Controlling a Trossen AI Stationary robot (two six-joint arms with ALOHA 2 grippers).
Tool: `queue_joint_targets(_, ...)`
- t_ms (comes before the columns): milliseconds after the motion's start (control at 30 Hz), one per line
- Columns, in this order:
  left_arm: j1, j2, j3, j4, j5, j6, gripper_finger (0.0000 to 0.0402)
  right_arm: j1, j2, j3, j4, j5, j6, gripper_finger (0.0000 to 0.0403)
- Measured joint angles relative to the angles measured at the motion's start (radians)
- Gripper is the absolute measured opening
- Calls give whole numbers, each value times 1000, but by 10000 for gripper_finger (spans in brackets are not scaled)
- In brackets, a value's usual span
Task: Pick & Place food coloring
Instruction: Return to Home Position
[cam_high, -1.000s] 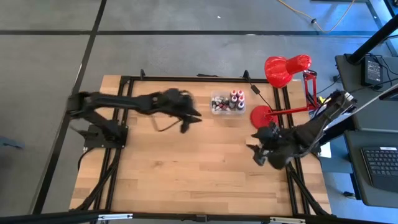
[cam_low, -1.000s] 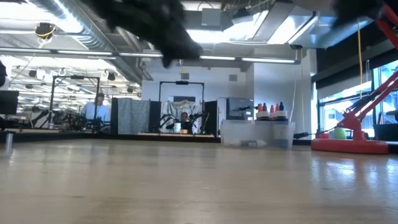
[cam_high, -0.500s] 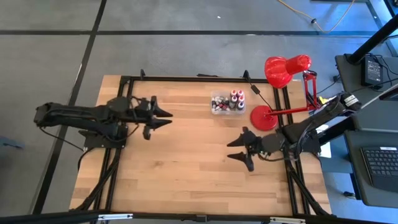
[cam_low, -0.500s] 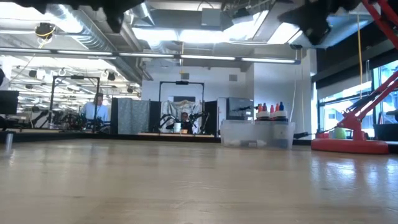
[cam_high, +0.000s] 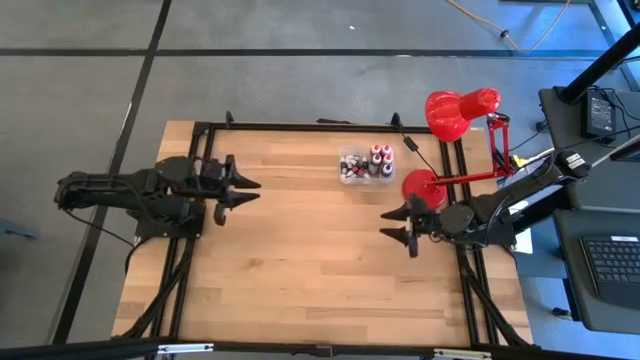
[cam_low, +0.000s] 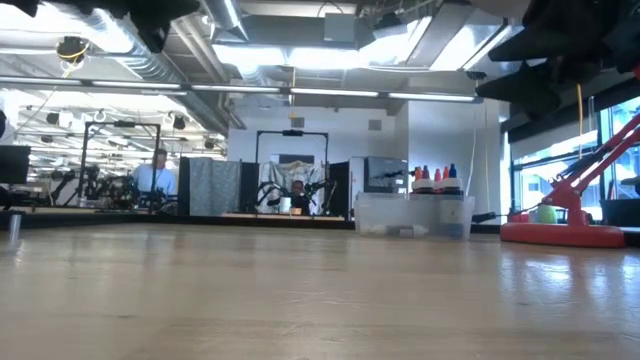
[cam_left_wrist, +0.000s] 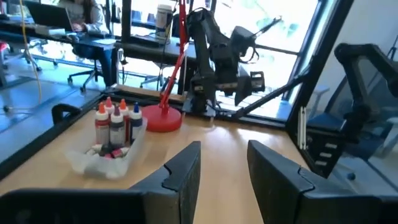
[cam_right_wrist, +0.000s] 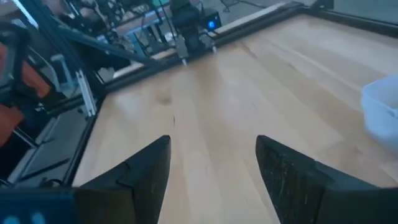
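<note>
The food coloring (cam_high: 378, 156) is several tiny bottles standing in a clear plastic tub (cam_high: 352, 172) at the table's far middle. Some more lie on the tub's floor (cam_left_wrist: 107, 152). In the low view their coloured caps (cam_low: 436, 176) rise above the tub's rim. My left gripper (cam_high: 257, 190) hovers open over the table's left part, pointing level toward the right, nothing between its fingers (cam_left_wrist: 184, 174). My right gripper (cam_high: 384, 225) hovers open near the lamp's base, pointing toward the table's left, its fingers (cam_right_wrist: 150, 167) bare.
A red desk lamp stands at the far right, its round base (cam_high: 424, 187) on the table right of the tub and its shade (cam_high: 460, 108) beyond the far edge. Bare wood lies between the two grippers and toward the near edge. People sit at desks in the room beyond.
My left gripper has drawn back from beside the tub toward the table's left edge, and has risen. My right gripper has tipped from pointing down to nearly level, facing the table's left, and has come lower. The tub and bottles have not moved.
</note>
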Motion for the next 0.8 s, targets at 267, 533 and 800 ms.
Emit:
queue_joint_targets(267,15,-152,-77,16,-5,50,127,-35,-88,-79,4,2,8,239)
queue_joint_targets(533,48,-332,-304,128,31,-75,129,-83,-175,-143,9,7,11,239)
queue_joint_targets(800,85,-471,-439,226,50,-117,128,-106,-275,-200,19,28,40,239)
